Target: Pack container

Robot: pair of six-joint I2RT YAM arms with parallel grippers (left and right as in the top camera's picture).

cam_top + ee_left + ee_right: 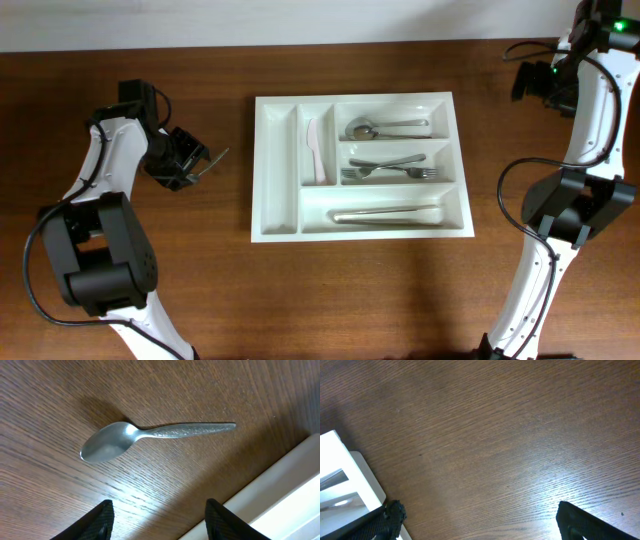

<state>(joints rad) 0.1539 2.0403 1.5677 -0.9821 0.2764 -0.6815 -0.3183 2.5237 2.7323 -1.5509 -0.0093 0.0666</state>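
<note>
Container (275, 170) lying between left gripper (197, 164) and right gripper (530, 78), nearer the left, long axis running side to side, both jaws standing apart, gripping nothing

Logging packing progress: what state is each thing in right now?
container: partly filled, leftmost slot empty.
loose spoon: flat on table, ungripped.
white knife: lying in second narrow slot.
packed spoon: lying in top long slot.
forks: lying in middle long slot.
metal utensil: lying in bottom long slot.
left gripper: open, by loose spoon.
right gripper: open, empty.
</note>
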